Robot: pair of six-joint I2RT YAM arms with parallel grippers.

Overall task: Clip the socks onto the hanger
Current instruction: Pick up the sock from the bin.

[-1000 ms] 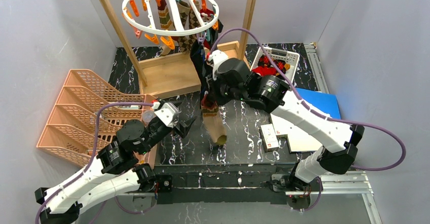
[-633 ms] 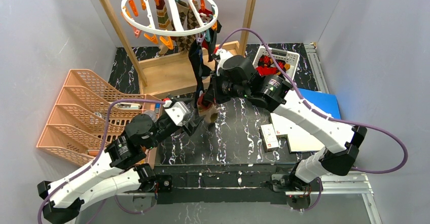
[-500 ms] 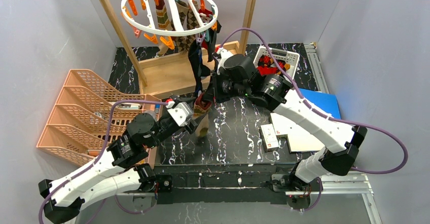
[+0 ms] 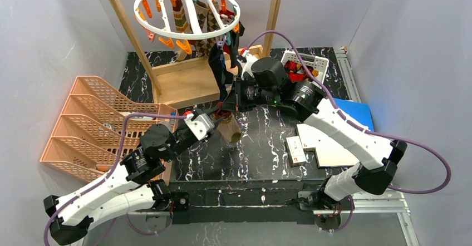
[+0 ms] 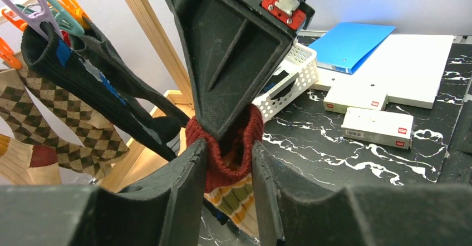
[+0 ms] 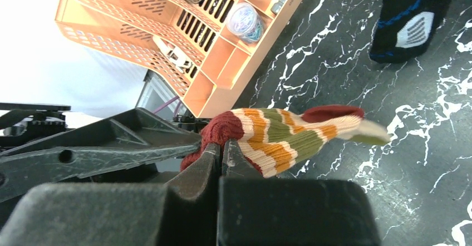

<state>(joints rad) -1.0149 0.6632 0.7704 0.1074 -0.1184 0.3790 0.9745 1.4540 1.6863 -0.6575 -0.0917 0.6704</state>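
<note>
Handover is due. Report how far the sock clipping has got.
Done: argyle socks and dark socks hang from the hanger. In hand: the right hand pinches a striped sock, the left hand pressing its red cuff on both sides; no clip holds it. Left: more in the white basket.

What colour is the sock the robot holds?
The sock has a dark red cuff and orange-green-cream stripes; right wrist view.
</note>
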